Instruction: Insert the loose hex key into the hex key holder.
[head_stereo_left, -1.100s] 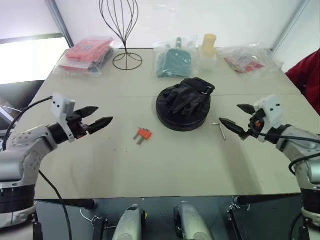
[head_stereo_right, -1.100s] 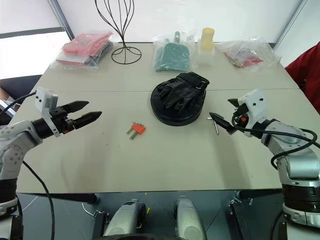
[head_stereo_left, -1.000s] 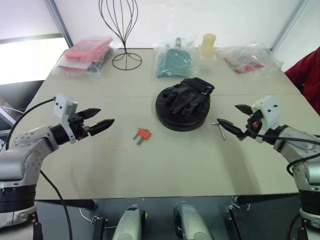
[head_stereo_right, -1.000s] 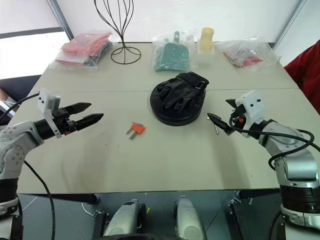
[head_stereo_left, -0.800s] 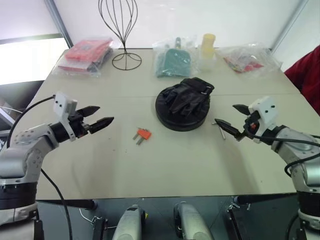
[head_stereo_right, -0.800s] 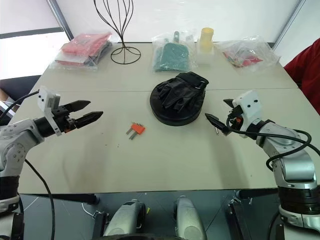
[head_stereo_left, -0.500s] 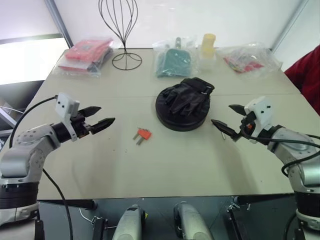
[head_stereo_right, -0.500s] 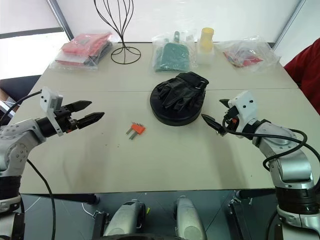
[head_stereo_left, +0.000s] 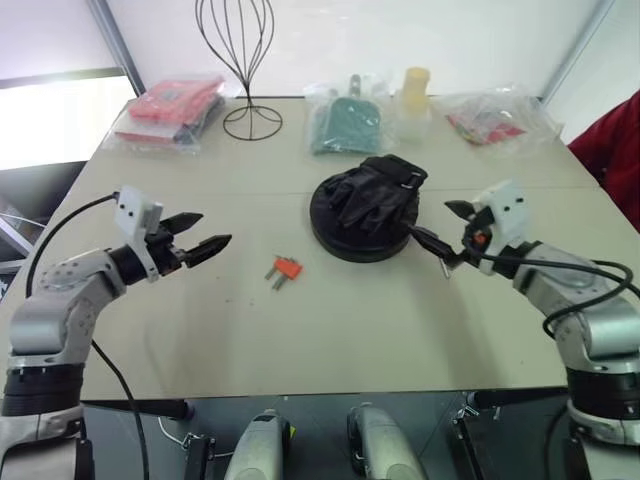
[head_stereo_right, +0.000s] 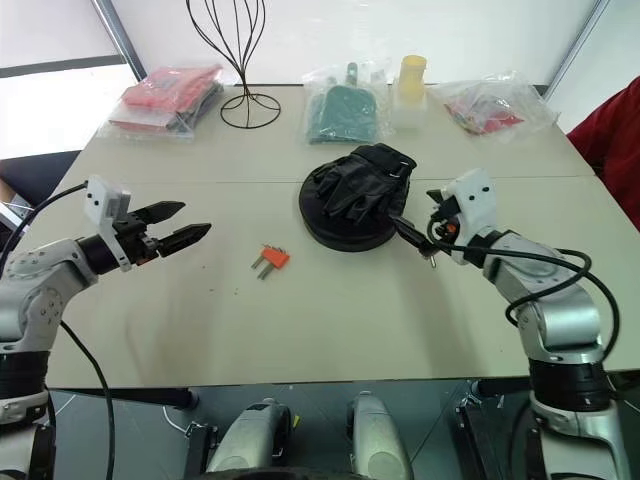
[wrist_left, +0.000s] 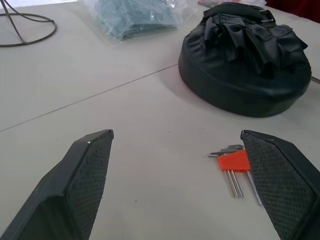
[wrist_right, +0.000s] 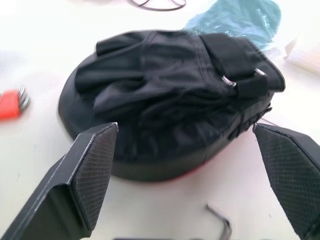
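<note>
Head view, left to right: I see the left gripper (head_stereo_left: 199, 232) held above the surface (head_stereo_left: 330, 330), jaws spread wide, nothing between them. The hex key holder (head_stereo_left: 288, 268) lies on the surface well right of it, apart from the black round pad (head_stereo_left: 365, 232). The left wrist view adds detail: short metal keys jutting from the holder's orange-red block.

The right gripper (head_stereo_left: 437, 226) sits just beside the pad's right edge, jaws wide apart and empty. The loose hex key (wrist_right: 220, 216) lies on the surface under it; the right wrist view shows its bent end, untouched, between the two black fingers (wrist_right: 92, 170).
</note>
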